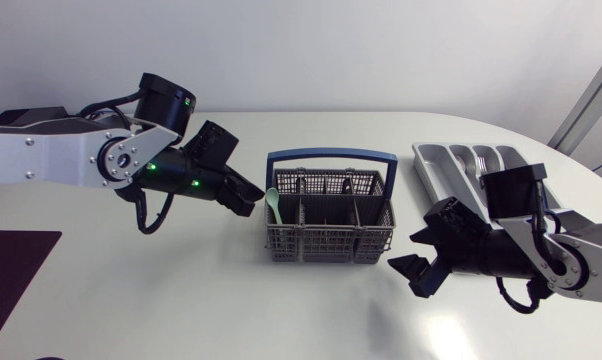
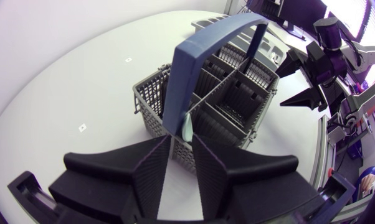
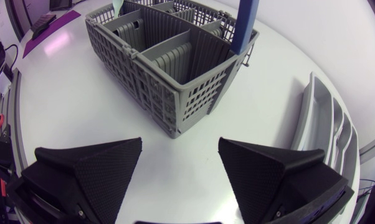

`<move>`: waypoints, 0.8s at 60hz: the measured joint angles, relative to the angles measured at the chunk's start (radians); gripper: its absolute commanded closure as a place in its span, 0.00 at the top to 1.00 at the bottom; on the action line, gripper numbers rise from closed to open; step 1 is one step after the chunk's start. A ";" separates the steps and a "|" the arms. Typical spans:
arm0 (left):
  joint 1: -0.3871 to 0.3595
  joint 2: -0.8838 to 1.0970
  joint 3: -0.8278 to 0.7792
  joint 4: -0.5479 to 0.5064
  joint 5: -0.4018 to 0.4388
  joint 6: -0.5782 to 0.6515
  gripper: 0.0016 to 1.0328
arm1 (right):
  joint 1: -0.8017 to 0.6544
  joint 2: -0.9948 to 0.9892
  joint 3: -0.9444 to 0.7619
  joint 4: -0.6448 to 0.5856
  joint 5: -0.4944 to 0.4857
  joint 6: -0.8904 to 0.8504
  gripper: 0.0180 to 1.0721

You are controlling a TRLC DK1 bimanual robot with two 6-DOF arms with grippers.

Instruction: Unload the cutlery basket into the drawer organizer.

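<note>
White table [image 1: 181,310]: recorded as the bearing surface for all that follows, with directions read as a clock face on the head view. The left arm [image 1: 51,160] is entered from the 9 o'clock edge and the right arm [image 1: 581,250] from the 4 o'clock edge. A grey slatted cutlery basket [image 1: 326,246] with a blue arched handle [image 1: 331,155] is set upright at the centre of the table and is divided into compartments. A grey drawer organizer [image 1: 428,160] is laid at 2 o'clock of the basket, apart from it, with silver cutlery [image 1: 481,160] seen in its channels. A dark purple mat [image 1: 11,275] is cut off by the 8 o'clock edge. The left gripper [image 1: 245,198] is held at 9 o'clock of the basket, just beside its end wall. Its fingers [image 2: 151,171] are parted by a narrow gap only, and nothing is gripped in it. The right gripper [image 1: 418,256] is held at 4 o'clock of the basket, near its corner but apart from it. Its fingers [image 3: 91,171] are spread wide, with nothing held between them. A pale green spoon [image 1: 273,200] is stood in the basket's 9 o'clock end compartment, its upper end raised above the rim, just ahead of the left gripper's fingertips.
</note>
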 measured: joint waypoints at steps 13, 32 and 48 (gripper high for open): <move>-0.024 0.021 0.000 0.000 0.006 0.000 0.28 | -0.001 -0.002 0.000 0.006 0.000 0.000 0.84; -0.032 0.054 0.000 0.019 0.006 0.000 0.28 | -0.001 -0.032 0.000 0.006 -0.004 0.000 0.84; -0.032 0.058 0.000 0.035 0.005 0.000 0.28 | -0.001 -0.043 -0.013 0.005 -0.007 0.000 0.84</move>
